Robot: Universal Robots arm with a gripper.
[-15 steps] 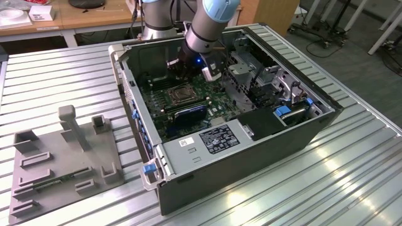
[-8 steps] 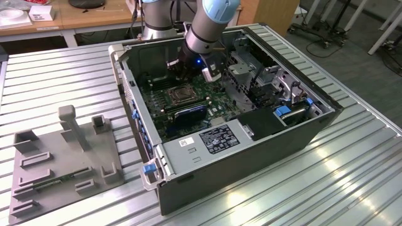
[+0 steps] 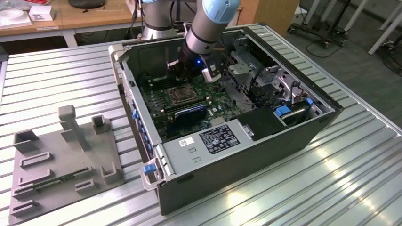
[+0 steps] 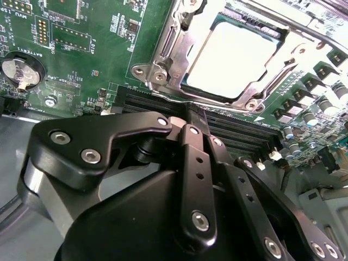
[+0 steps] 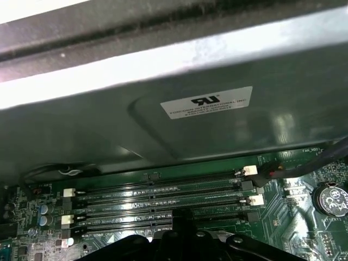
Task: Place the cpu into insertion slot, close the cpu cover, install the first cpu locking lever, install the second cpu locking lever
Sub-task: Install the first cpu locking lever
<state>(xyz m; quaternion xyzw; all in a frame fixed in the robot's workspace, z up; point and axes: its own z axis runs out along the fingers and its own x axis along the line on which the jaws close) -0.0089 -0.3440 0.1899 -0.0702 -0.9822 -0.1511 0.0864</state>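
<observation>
End effector (image 4: 197, 117), fingers pressed together on nothing, hovers over the black memory slots (image 5: 157, 198) just beside the insertion slot (image 3: 182, 94), where the cpu (image 4: 234, 60) sits seated with the cpu cover (image 4: 179, 49) down around it.

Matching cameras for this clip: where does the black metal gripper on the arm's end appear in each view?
Exterior view: the black metal gripper reaches into the open computer case, above the green circuit board.
Second wrist view: it is in the foreground, tip over the long black memory slots.
First wrist view: its tip is over those slots.
Shared landmark: the green circuit board.
</observation>
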